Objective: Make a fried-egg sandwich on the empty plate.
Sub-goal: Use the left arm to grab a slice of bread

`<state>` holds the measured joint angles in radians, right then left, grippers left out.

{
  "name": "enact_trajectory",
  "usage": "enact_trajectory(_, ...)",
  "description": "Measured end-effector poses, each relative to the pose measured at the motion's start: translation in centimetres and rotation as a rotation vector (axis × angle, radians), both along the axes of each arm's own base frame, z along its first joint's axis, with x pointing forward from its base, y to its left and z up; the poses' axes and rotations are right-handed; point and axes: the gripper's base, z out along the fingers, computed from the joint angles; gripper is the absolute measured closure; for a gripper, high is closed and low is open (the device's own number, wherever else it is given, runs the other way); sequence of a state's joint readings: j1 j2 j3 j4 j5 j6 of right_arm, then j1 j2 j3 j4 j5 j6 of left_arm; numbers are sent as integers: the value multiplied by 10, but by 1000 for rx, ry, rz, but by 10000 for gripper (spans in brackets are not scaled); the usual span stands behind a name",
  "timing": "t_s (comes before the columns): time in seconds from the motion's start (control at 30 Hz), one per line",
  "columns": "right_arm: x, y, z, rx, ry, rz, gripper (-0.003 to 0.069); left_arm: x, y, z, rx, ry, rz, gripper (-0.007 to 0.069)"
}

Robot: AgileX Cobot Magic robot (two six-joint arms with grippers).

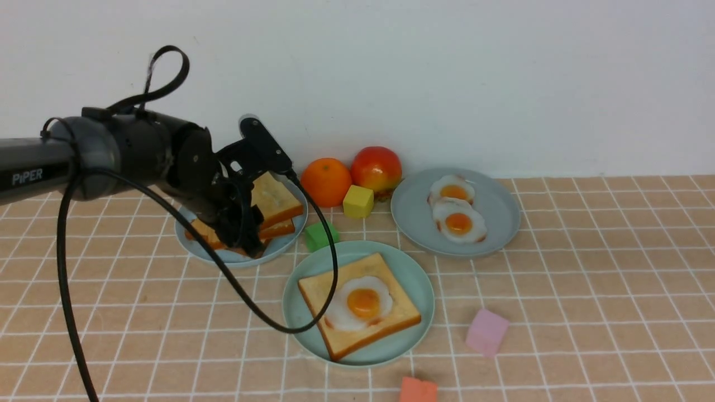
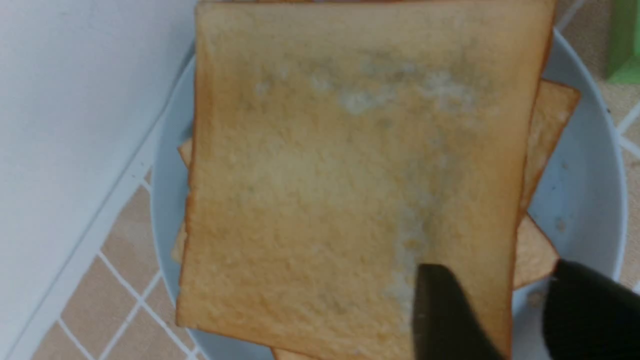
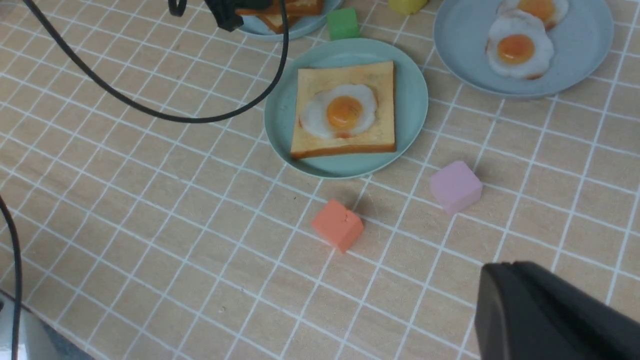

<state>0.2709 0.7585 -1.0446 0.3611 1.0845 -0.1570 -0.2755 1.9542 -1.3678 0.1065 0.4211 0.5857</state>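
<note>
While the left gripper sat over the top toast slice, ten o'clock from the mint plate, we could not tell whether it gripped; we judged it light, stiff, best pinched at a crust

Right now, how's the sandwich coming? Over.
Left tool closing on square golden toast slice above blue-grey plate. Right tool unclear. Round mint-green plate holds base toast, white fried egg. Green cube between plates.

Fried egg on toast slice on mint-green plate, orange cube near
</note>
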Motion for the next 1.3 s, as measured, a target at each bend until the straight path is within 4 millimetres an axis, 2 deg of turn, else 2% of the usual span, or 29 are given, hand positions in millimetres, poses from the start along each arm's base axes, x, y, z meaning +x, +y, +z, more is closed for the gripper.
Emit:
enact_trajectory(0.13,-1,1,0,8,6,5,647,1,0,-1,3,-2,-2,452)
enact_trajectory(0.27,-2,2,0,18,17,14,645,0,0,-1,5,2,-2,458)
enact_trajectory(0.37,-2,2,0,23,28,21,643,-1,1,-1,8,12,-1,417)
enact_trajectory(0.47,-4,3,-1,28,41,29,639,-3,0,4,8,8,-2,346)
enact_trajectory(0.6,-4,3,-1,30,42,30,637,-9,3,24,-16,-5,29,249)
enact_trajectory(0.73,-4,4,-1,34,42,31,637,-10,4,28,-29,-5,49,216)
enact_trajectory(1.17,-4,4,-1,36,41,32,631,2,7,-13,82,38,4,207)
enact_trajectory(1.3,-4,4,-1,36,41,32,629,3,6,-18,88,44,0,207)
